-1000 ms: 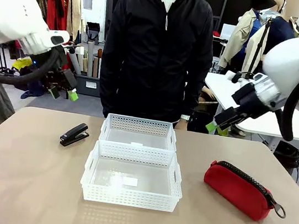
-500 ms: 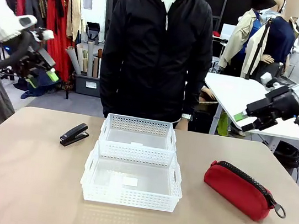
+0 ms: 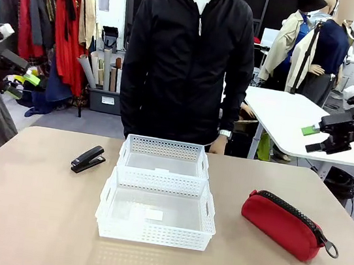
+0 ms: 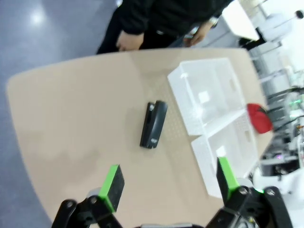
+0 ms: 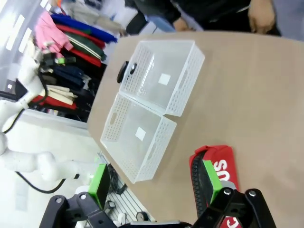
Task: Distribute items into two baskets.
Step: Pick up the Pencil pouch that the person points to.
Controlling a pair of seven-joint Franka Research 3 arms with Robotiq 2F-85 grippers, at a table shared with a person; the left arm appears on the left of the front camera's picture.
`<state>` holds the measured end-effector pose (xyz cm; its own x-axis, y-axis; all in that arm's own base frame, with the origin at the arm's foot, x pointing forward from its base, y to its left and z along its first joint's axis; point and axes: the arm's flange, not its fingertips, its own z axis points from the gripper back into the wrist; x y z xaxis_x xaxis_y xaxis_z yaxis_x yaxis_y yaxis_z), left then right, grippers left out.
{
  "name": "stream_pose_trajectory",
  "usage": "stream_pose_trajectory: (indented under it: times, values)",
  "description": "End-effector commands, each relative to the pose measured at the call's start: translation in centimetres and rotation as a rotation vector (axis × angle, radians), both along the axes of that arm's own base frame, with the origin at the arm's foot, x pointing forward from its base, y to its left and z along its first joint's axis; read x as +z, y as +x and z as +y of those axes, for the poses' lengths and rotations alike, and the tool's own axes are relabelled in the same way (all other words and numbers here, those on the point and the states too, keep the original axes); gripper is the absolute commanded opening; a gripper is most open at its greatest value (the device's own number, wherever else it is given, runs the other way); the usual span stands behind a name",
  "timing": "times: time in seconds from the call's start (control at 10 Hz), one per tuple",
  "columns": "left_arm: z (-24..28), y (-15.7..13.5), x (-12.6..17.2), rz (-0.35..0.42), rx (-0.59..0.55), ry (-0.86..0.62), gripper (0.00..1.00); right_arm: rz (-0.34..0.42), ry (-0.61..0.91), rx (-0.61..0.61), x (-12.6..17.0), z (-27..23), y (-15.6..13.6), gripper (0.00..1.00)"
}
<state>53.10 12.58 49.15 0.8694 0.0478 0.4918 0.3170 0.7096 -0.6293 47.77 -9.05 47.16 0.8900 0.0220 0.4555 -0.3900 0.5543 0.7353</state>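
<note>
Two white lattice baskets sit end to end at the table's middle, the far basket (image 3: 165,148) towards the person and the near basket (image 3: 153,234) towards me, both with nothing inside. The black stapler (image 3: 87,158) lies left of the far basket. The red pouch (image 3: 286,224) lies right of the near basket. My left gripper (image 3: 22,84) hangs open high off the table's left side. My right gripper (image 3: 311,139) hangs open high at the right. The left wrist view looks down on the stapler (image 4: 153,124) and baskets (image 4: 199,62). The right wrist view has the pouch (image 5: 223,164) near its fingers.
A person in a black jacket (image 3: 188,55) stands at the far edge behind the baskets, hands low by the table edge. Bare tabletop (image 3: 27,210) lies on either side of the baskets. A white table (image 3: 285,115) and a clothes rack (image 3: 55,16) stand beyond.
Both arms have swung outward and away from the middle: the left gripper to the far left edge, the right gripper to the far right. Nothing on the table has moved.
</note>
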Motion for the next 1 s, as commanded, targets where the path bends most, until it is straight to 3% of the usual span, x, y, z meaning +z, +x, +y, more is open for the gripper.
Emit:
stream_pose_trajectory:
  times: [0.0, 0.5, 0.9]
  values:
    - [2.0, -1.4, 0.8, -0.068, -0.014, -0.098, 1.0, -0.063, 0.053, -0.019, 0.0, -1.3, -0.9, 1.0]
    - [4.0, -2.3, 4.6, -0.098, -0.004, -0.066, 1.0, -0.146, 0.102, -0.089, 0.6, -5.5, -4.7, 1.0]
    - [4.4, -2.0, 4.4, -0.087, -0.042, -0.014, 1.0, -0.177, 0.136, -0.106, -0.2, -7.3, -6.1, 1.0]
